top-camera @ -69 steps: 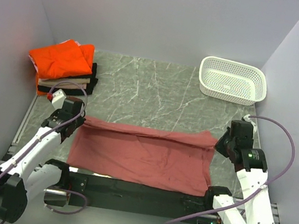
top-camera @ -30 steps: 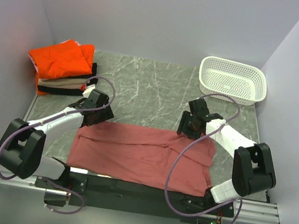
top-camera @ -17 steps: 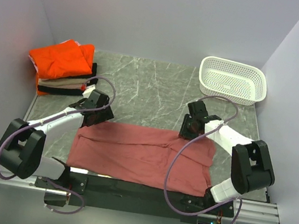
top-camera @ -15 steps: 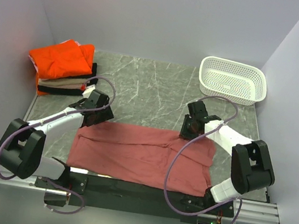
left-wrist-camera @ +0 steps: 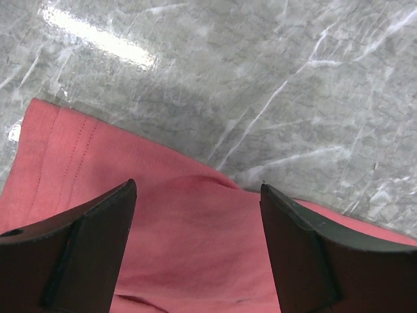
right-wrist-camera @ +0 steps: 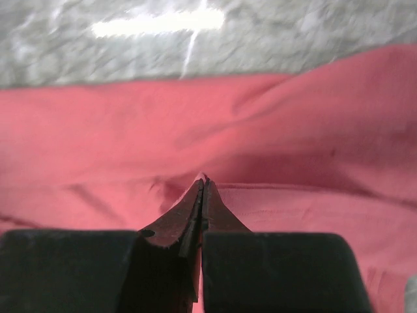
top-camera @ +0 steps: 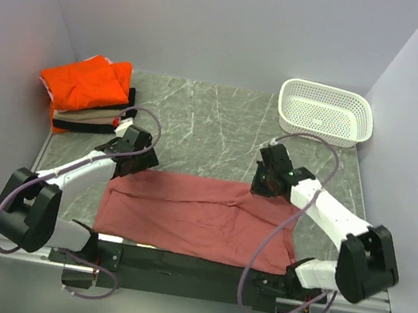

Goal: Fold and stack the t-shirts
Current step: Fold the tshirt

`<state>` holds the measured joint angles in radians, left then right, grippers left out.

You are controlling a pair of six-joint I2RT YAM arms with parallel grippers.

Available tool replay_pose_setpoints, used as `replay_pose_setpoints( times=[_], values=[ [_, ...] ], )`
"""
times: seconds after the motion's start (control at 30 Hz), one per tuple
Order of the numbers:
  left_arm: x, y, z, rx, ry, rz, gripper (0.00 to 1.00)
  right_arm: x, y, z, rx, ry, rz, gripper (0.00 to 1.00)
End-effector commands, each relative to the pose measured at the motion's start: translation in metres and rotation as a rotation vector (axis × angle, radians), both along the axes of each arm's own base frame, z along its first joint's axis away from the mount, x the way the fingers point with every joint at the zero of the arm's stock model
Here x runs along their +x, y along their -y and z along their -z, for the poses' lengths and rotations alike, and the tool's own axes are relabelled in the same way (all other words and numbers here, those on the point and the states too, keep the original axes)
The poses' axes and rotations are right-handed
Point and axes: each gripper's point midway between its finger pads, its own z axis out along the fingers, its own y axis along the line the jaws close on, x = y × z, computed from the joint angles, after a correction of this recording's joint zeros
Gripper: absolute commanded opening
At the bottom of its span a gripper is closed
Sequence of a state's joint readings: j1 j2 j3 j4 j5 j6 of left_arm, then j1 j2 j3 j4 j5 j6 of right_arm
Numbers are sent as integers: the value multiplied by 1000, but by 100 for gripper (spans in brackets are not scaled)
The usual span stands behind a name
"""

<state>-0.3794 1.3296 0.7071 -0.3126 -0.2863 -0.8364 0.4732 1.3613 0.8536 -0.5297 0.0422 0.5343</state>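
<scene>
A dusty-red t-shirt [top-camera: 199, 215] lies spread flat across the near middle of the table. My left gripper [top-camera: 131, 161] hovers over its far left edge. In the left wrist view that gripper [left-wrist-camera: 198, 184] is open, its fingers [left-wrist-camera: 98, 228] straddling the red cloth [left-wrist-camera: 182, 241] with nothing pinched. My right gripper [top-camera: 263, 185] sits on the shirt's far right edge. In the right wrist view the right gripper [right-wrist-camera: 203, 180] is shut on a small raised fold of the red cloth [right-wrist-camera: 98, 130]. Folded orange [top-camera: 85, 83], beige [top-camera: 91, 115] and black [top-camera: 65, 126] t-shirts are stacked at the back left.
A white perforated basket [top-camera: 326, 112] stands at the back right corner. Grey marble tabletop [top-camera: 214, 125] shows beyond the shirt. Walls close in on the left, back and right. A black rail [top-camera: 190, 267] runs along the near edge.
The right gripper's jaws have closed on a pinch of the red shirt's far edge, and the right arm's elbow has swung outward. The left gripper has opened and moved sideways.
</scene>
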Motion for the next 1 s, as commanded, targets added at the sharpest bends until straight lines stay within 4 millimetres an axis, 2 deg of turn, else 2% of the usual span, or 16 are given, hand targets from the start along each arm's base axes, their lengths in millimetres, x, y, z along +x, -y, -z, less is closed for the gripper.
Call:
replay_pose_setpoints(
  times=[0.0, 0.33, 0.37, 0.43, 0.47, 0.5, 0.53, 0.63, 0.73, 0.8, 0.87, 0.9, 0.97],
  values=[
    [2, 1, -10, -7, 47, 11, 82, -24, 6, -5, -10, -4, 43, 0],
    [-7, 2, -4, -18, 41, 40, 82, -85, -8, -1, 44, -39, 56, 0],
    [-7, 2, -4, -19, 42, 42, 82, -93, -14, -2, 49, -43, 30, 0],
    [-8, 1, -5, -17, 45, 45, 82, -104, -17, -5, 64, -56, 35, 6],
    [-8, 1, -5, -16, 48, 48, 82, -117, -24, -14, 83, -62, 5, 19],
    [-8, 1, -5, -16, 48, 48, 82, -122, -24, -13, 75, -74, -2, 19],
    [-9, 1, -5, -16, 47, 50, 82, -124, -24, -18, 80, -65, -5, 29],
    [-8, 3, -5, -18, 47, 53, 82, -121, -21, -32, 66, -28, -22, 46],
    [-6, 4, -5, -16, 46, 56, 82, -105, -9, -42, -13, 45, 9, 58],
    [-4, 5, -6, -19, 47, 57, 82, -88, -1, -48, -70, 108, 39, 60],
    [-3, 5, -5, -17, 43, 59, 82, -73, 4, -45, -100, 119, 67, 61],
    [-3, 5, -5, -15, 41, 60, 82, -62, 0, -45, -86, 140, 62, 61],
    [-3, 5, -3, -10, 35, 63, 82, -49, 7, -35, -90, 132, 92, 61]
  ],
)
